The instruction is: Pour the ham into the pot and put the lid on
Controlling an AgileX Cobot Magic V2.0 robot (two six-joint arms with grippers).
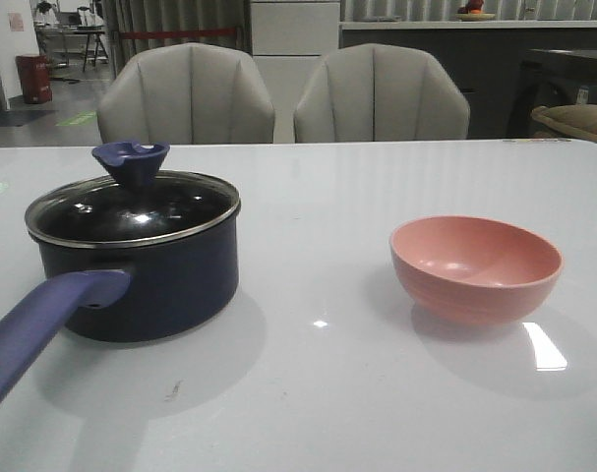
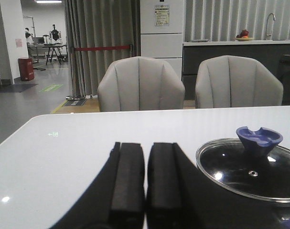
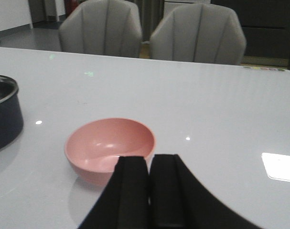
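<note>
Black left gripper closed, level beside lid.

On the white table only two things stand in the way: the pot on the left, closed by the lid, and the pink bowl on the right. Between them is a wide bare strip. The pot's long handle reaches toward the near left edge and blocks that corner.
</note>
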